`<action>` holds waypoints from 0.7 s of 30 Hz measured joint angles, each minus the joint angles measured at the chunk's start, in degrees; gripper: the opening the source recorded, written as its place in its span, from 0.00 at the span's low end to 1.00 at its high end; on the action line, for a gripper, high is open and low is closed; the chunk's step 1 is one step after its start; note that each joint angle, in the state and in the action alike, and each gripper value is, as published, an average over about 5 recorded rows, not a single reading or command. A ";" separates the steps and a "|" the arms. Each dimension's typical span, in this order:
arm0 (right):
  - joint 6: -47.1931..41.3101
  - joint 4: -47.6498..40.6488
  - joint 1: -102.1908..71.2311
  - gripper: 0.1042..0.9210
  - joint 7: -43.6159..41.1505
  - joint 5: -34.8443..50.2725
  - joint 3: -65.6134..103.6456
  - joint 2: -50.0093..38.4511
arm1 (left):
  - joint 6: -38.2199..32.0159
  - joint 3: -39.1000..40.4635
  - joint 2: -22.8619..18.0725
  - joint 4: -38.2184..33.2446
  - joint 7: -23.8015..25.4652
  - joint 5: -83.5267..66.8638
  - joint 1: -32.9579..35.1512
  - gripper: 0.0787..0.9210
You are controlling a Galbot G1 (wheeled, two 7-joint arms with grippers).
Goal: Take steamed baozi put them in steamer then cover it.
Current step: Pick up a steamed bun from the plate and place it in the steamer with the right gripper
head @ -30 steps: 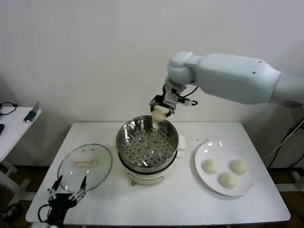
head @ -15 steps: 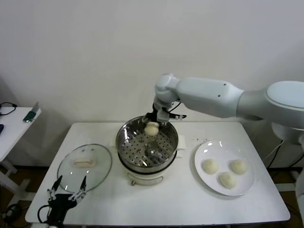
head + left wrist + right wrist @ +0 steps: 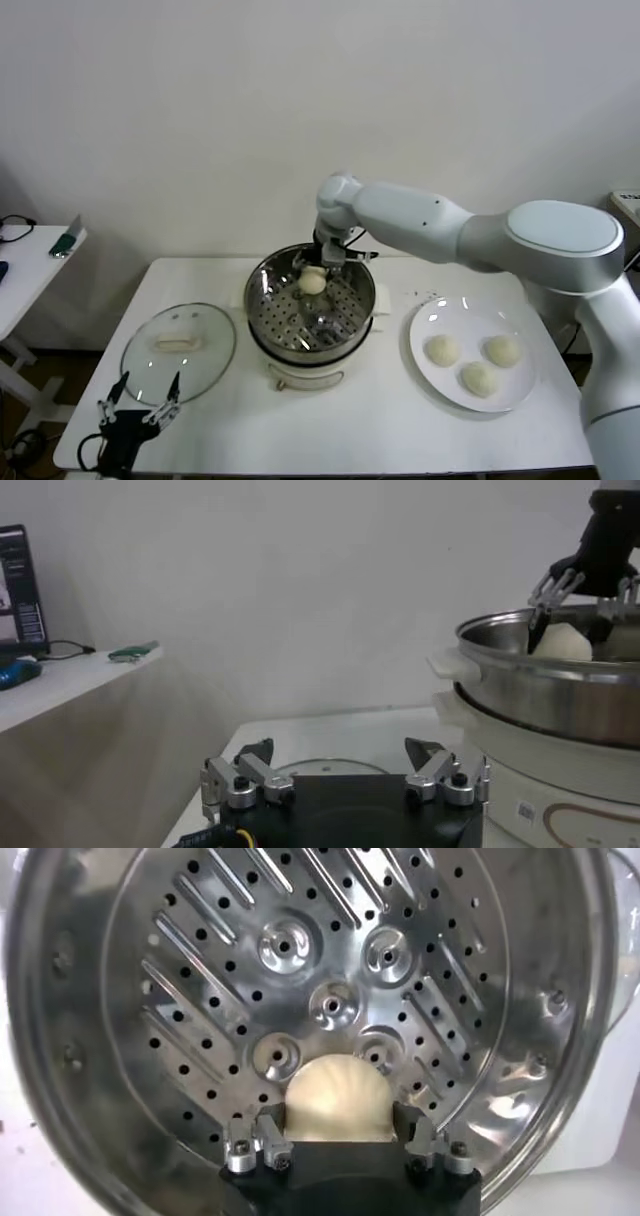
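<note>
Bun (image 3: 313,283): cream-white, smooth dome, pinched between the right gripper's (image 3: 322,266) fingers (image 3: 268,1143), low inside the steamer (image 3: 311,300) toward its back wall.
Steamer: shiny steel basket, perforated floor, cream base, at the middle of a white table (image 3: 400,420).
Buns, three (image 3: 480,362): on a white plate (image 3: 432,322) right of the steamer.
Lid (image 3: 179,345): clear glass, cream handle, flat on the table left of the steamer.
Left gripper (image 3: 140,402): fingers spread, in front of the lid at the table's near edge.
Wall (image 3: 200,120): plain white behind the steamer.
Side table (image 3: 25,262): far left of the steamer.
</note>
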 measured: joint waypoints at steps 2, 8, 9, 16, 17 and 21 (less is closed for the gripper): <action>0.36 -0.80 -0.15 0.74 0.02 0.10 0.03 0.42 | 0.01 0.00 0.00 0.10 0.00 0.00 -0.06 0.88; 1.38 -1.61 0.41 0.86 -0.17 1.69 -0.08 0.78 | 0.08 0.00 0.04 0.18 0.00 -0.01 -0.10 0.88; 1.60 -1.56 0.85 0.87 -0.33 2.26 -0.24 0.73 | 0.12 0.00 0.06 0.14 0.00 -0.02 -0.08 0.88; 1.70 0.82 7.58 0.88 -3.20 11.77 -4.10 -0.54 | 0.53 0.12 0.20 -0.43 0.06 0.05 0.04 0.88; 1.21 1.45 8.91 0.88 -3.99 14.12 -5.13 -1.01 | 0.59 0.10 0.20 -0.52 0.07 0.06 0.04 0.88; -2.44 3.98 13.99 0.88 -7.78 24.67 -9.72 -3.96 | 0.73 -0.03 0.30 -0.76 0.12 -0.09 0.00 0.88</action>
